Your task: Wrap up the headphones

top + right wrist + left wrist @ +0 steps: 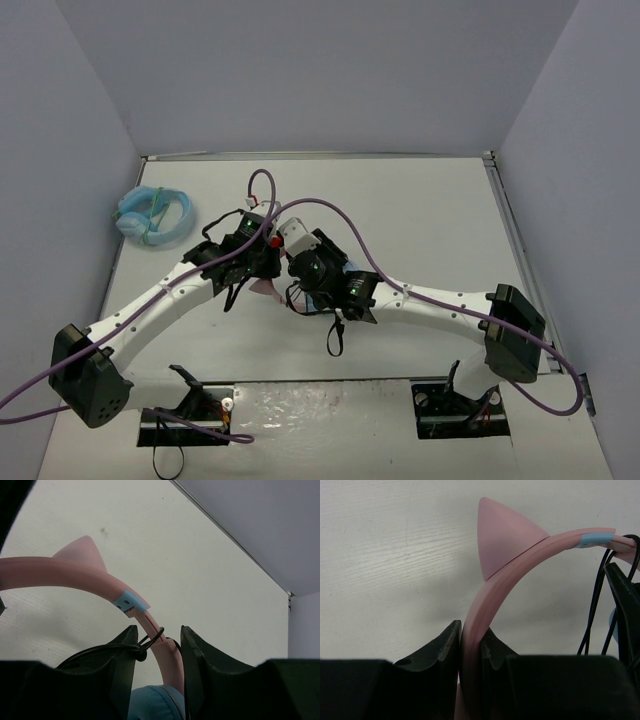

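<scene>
The two arms are meeting near the middle of the table (pixel 420 210), a little toward its left edge. The headphones (pixel 490 595) are sitting between them there. From above, the arms are hiding most of them.

The left tool (pixel 470 640) is squeezing the pink headband (pixel 45 572). Both of its black fingers are pressing flat on the sides of the band. A pink cat ear (pixel 507 540) is poking up from the band just past those fingers.

The right tool (pixel 158 642) is standing open around the other end of the band, just below a small light blue patch. One finger is waiting on each side, and a thin gap is showing next to the band. It seems to be pressing on nothing, though the view is very close. The thin black cable (pixel 100 652) is looping between those fingers too, and it is brushing one of them. A round light blue ear cup (pixel 155 702) is peeking out just below.

A blue loop (pixel 155 215) is lying by itself near the far left corner of the table, well apart from the arms. Purple wires (pixel 330 215) are running along both arms.
</scene>
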